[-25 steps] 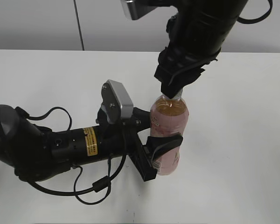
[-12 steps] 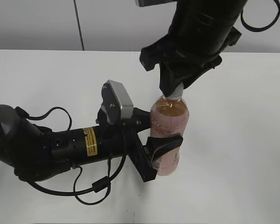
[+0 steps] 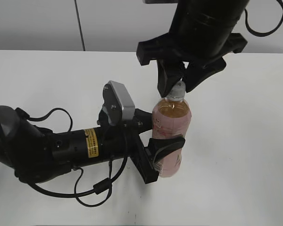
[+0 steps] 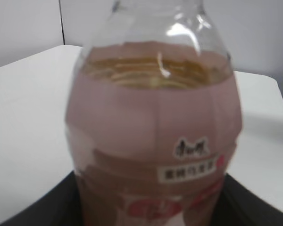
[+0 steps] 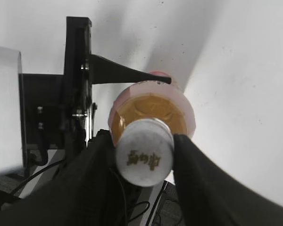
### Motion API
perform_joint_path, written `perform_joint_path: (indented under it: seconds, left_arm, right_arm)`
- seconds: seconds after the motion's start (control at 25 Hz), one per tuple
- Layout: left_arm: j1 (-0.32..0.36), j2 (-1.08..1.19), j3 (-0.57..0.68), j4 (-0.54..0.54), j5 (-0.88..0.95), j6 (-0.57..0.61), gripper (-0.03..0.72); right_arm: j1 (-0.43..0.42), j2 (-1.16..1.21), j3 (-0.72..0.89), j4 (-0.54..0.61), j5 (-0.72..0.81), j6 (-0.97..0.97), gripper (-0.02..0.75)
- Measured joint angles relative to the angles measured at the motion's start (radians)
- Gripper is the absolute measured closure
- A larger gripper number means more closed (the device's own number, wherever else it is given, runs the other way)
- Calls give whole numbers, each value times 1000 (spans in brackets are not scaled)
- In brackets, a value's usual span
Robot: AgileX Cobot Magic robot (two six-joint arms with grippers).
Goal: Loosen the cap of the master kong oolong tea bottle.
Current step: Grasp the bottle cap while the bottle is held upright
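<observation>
White matte table [image 3: 254, 155] fills the frame. Mid-frame stands the master kong oolong tea bottle [image 3: 170, 132], clear plastic with amber tea and a smooth pink wrap label. The left gripper [image 3: 155, 146], black and boxy, is clamped round the bottle's lower body. The right gripper [image 5: 144, 153] straddles the small round pale cap [image 5: 145, 151], fingers either side; can't tell if they're actually touching it.

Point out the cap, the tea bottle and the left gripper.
cap [image 5: 145, 157]: right wrist view, its flat top.
tea bottle [image 3: 171, 120]: exterior view, pink label.
left gripper [image 3: 166, 147]: exterior view, finger across the bottle.
</observation>
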Motion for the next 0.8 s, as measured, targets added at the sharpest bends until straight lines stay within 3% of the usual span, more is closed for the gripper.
perform_joint_path:
  seconds: [0.08,0.2,0.36,0.48,0.56,0.8]
  left_arm:
    - [0,0,0,-1,0,0,301]
    - [0,0,0,-1,0,0,301]
    - [0,0,0,-1,0,0,301]
    - [0,0,0,-3,0,0,301]
    - [0,0,0,-3,0,0,301]
    - [0,0,0,-1,-2,5,301]
  right_arm:
    - [0,0,0,13,0,3,347]
    - [0,0,0,18,0,7,335]
    - [-1,0,0,4,2,-1,472]
    - [-1,0,0,3,3,-91,470]
    - [-1,0,0,4,2,-279,470]
    - [-1,0,-2,8,-1,-1142,470]
